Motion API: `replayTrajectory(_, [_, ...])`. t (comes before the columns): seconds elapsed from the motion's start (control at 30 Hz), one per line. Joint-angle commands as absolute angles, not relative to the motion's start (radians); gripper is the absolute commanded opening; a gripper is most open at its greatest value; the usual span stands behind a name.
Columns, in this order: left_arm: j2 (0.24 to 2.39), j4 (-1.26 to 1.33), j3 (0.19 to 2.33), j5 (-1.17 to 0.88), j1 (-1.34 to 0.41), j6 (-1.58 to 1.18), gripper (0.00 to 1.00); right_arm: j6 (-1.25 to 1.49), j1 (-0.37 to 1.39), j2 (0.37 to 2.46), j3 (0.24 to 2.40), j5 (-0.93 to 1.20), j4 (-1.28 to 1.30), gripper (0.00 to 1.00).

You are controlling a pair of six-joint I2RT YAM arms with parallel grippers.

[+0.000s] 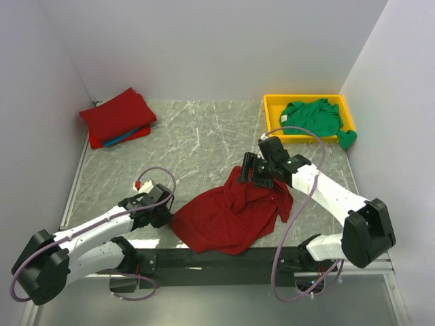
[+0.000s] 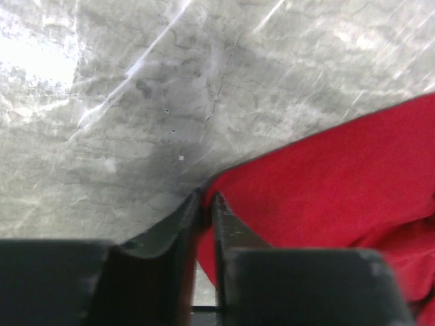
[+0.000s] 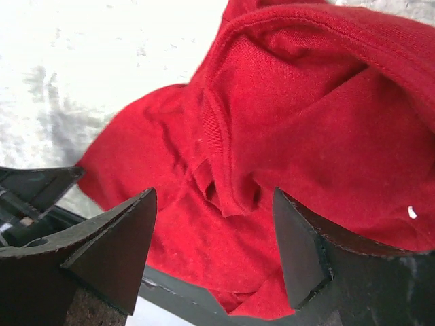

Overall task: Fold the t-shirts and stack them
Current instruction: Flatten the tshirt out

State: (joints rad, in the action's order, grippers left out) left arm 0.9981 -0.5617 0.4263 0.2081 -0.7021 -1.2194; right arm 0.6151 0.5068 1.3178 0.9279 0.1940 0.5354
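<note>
While the crumpled red t-shirt (image 1: 231,217) lies in loose folds at the near middle of the counter (image 1: 204,136), both hands sit at its border.

- Left hand (image 1: 171,216): low at the shirt's left edge. Its fingers (image 2: 183,224) are pressed almost together, tips right at the hem. Cannot tell from the wrist view whether cloth lies between them.
- Right hand (image 1: 250,175): over the shirt's far edge, fingers (image 3: 129,231) spread wide, bunched cloth and a seam showing in the gap.
- Far left corner: folded red t-shirt (image 1: 119,114) on top of a stack. A blue t-shirt (image 1: 126,138) peeks out beneath it, with more red under that.
- Far right: green t-shirt (image 1: 314,117), unfolded, heaped in the yellow tray (image 1: 272,102), one end hanging over the tray's right rim. It carries a small white tag (image 1: 284,119).
</note>
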Motion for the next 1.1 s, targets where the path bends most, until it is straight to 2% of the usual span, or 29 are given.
replayTrajectory(0.0, [1.005, -0.563, 0.417, 0.221, -0.713, -1.232, 0.12, 0.589, 0.523, 1.356, 0.966, 0.164, 0.506, 0.75])
replayTrajectory(0.03, [0.999, -0.568, 0.417, 0.225, -0.713, -1.232, 0.06, 0.586, 0.528, 1.380, 0.985, 0.160, 0.509, 0.75])
replayTrajectory(0.1, [0.986, -0.575, 0.419, 0.227, -0.713, -1.232, 0.01, 0.572, 0.537, 1.408, 1.006, 0.131, 0.517, 0.75])
replayTrajectory(0.47, [0.900, -0.614, 0.411, 0.236, -0.713, -1.266, 0.00, 0.489, 0.633, 1.679, 1.176, 0.002, 0.610, 0.70])
replayTrajectory(0.63, [0.896, -0.574, 0.410, 0.232, -0.713, -1.279, 0.00, 0.477, 0.643, 1.752, 1.212, -0.023, 0.644, 0.38])
replayTrajectory(0.67, [0.902, -0.568, 0.414, 0.233, -0.713, -1.278, 0.00, 0.480, 0.643, 1.747, 1.216, -0.023, 0.644, 0.35])
replayTrajectory(0.7, [0.917, -0.551, 0.429, 0.235, -0.713, -1.269, 0.00, 0.480, 0.641, 1.734, 1.221, -0.021, 0.647, 0.21])
replayTrajectory(0.77, [0.957, -0.537, 0.451, 0.252, -0.710, -1.255, 0.00, 0.479, 0.641, 1.726, 1.259, -0.043, 0.670, 0.00])
replayTrajectory(0.83, [0.992, -0.523, 0.503, 0.271, -0.693, -1.204, 0.00, 0.465, 0.631, 1.729, 1.328, -0.043, 0.708, 0.00])
replayTrajectory(0.9, [1.047, -0.525, 0.587, 0.265, -0.603, -1.101, 0.00, 0.457, 0.611, 1.723, 1.383, -0.009, 0.730, 0.00])
replayTrajectory(1.07, [1.081, -0.549, 0.826, 0.210, -0.304, -0.893, 0.00, 0.460, 0.494, 1.674, 1.613, 0.084, 0.799, 0.00])
